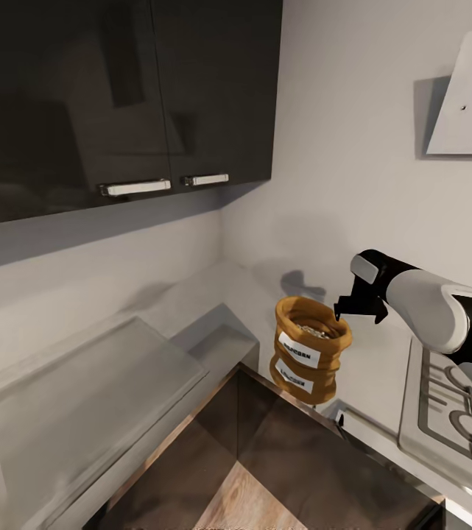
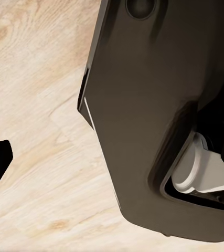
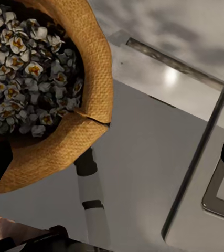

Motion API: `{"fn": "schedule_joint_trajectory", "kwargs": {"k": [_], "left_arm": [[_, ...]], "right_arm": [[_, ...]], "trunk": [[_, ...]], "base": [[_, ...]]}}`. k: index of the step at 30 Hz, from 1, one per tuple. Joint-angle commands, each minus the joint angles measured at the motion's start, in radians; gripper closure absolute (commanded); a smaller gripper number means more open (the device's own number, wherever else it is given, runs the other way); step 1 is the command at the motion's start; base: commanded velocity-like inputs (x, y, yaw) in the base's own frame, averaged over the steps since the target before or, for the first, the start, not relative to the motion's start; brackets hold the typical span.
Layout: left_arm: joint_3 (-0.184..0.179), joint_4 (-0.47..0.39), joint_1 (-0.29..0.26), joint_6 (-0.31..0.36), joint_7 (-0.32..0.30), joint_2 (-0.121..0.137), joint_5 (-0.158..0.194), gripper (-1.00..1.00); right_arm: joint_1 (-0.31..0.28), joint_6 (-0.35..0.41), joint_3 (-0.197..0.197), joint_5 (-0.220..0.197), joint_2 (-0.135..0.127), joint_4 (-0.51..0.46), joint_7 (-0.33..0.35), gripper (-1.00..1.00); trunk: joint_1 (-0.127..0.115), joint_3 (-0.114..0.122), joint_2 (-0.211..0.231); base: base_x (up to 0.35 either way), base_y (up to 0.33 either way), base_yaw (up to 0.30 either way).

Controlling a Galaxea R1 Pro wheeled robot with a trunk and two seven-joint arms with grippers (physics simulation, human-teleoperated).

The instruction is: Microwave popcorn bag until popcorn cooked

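One tan-orange burlap popcorn sack (image 1: 311,347) with two white labels stands upright on the glossy grey steel bench (image 1: 103,397), near its inner corner by the white wall. Right tool (image 1: 344,308) sits at the rolled rim, wide open, not pinched on it; left tool state: cannot tell. Greyish kernels (image 3: 22,68) heaped to the brim, so keep the sack level, move slowly, and pinch the rim tight.

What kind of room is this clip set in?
A kitchen, most likely: dark wall cabinets, a gas hob under a white range hood, and a grey countertop. The right gripper is open by a popcorn bag.
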Motion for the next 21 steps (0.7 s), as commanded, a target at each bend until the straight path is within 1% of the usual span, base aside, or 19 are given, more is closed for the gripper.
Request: {"fn": "schedule_joint_trajectory", "kwargs": {"k": [1, 7, 21], "left_arm": [[0.002, -0.001, 0.000, -0.001, 0.000, 0.000, 0.001, -1.00], [0.002, -0.001, 0.000, -0.001, 0.000, 0.000, 0.001, -1.00], [0.002, -0.001, 0.000, -0.001, 0.000, 0.000, 0.001, -1.00]], "right_arm": [[-0.002, -0.001, -0.004, -0.008, 0.000, 0.002, -0.010, -1.00], [-0.002, -0.001, -0.004, -0.008, 0.000, 0.002, -0.012, -1.00], [-0.001, -0.001, -0.003, -0.009, 0.000, 0.004, -0.012, -1.00]], "trunk": [[0.001, -0.004, -0.002], [0.001, -0.009, -0.002], [0.001, -0.024, -0.002]], "base": [[0.041, 0.000, 0.000], [0.152, 0.000, 0.000], [0.005, 0.000, 0.000]]}}
